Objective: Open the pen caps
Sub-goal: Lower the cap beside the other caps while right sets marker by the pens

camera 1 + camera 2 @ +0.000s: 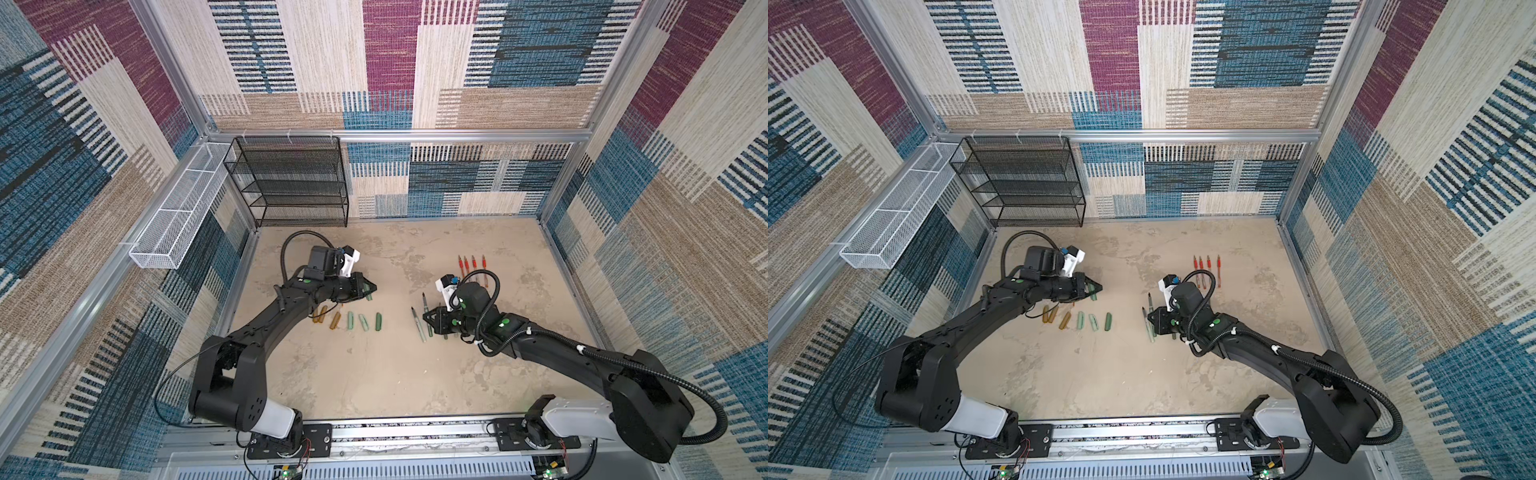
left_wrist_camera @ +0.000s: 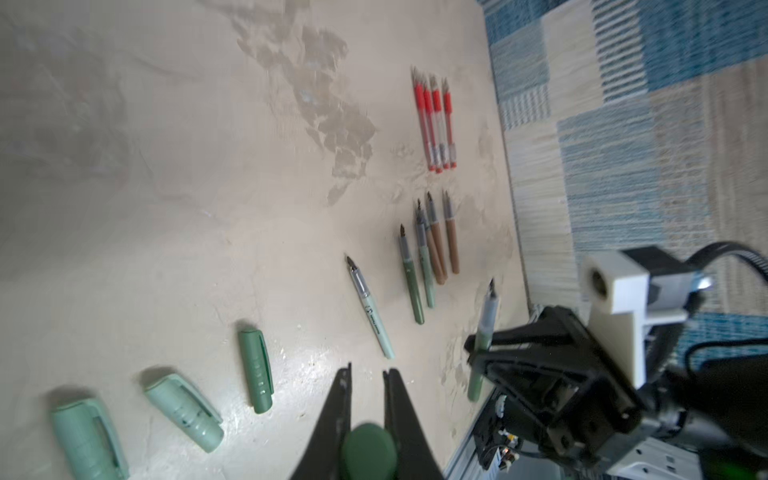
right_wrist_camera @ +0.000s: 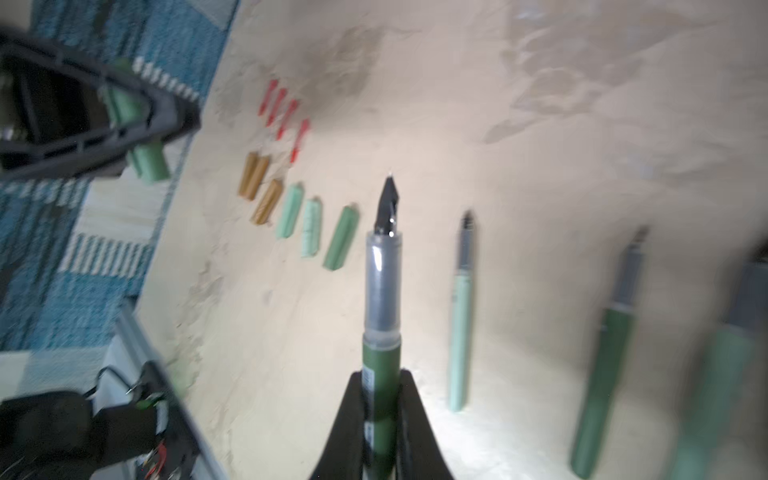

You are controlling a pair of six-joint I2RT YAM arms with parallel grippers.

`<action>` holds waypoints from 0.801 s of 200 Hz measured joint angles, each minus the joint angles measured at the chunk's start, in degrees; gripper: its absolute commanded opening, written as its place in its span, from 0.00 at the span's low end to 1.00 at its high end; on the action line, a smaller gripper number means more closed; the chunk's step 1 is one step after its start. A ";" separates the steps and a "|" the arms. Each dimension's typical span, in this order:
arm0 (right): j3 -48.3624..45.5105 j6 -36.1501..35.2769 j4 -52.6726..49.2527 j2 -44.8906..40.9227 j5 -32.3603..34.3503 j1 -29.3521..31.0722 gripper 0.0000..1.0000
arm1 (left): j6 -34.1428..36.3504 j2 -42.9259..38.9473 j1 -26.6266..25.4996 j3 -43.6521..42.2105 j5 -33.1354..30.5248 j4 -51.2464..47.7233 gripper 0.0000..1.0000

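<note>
The left gripper (image 2: 368,372), nearly closed, grips a stubby dark green plastic cap (image 2: 368,449) near the row of gold, mint and green caps (image 1: 351,320) lying on the mottled beige tabletop (image 1: 374,374). Bare tabletop separates that row from the right gripper (image 3: 382,376), pinched round a dark green marker barrel (image 3: 382,299), black tip exposed. The pull-apart looks finished; next, each piece needs setting down: cap at the row's open right end, marker beside the uncapped pens (image 1: 419,328), without nudging them.

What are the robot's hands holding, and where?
The left hand pinches a dark green cap by its sides; the right hand grips an uncapped green pen by its barrel.
</note>
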 measured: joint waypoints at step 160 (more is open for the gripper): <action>6.62 -2.73 -6.82 10.84 8.24 -2.36 0.47 | 2.69 17.20 -12.02 6.56 -16.46 -9.18 0.47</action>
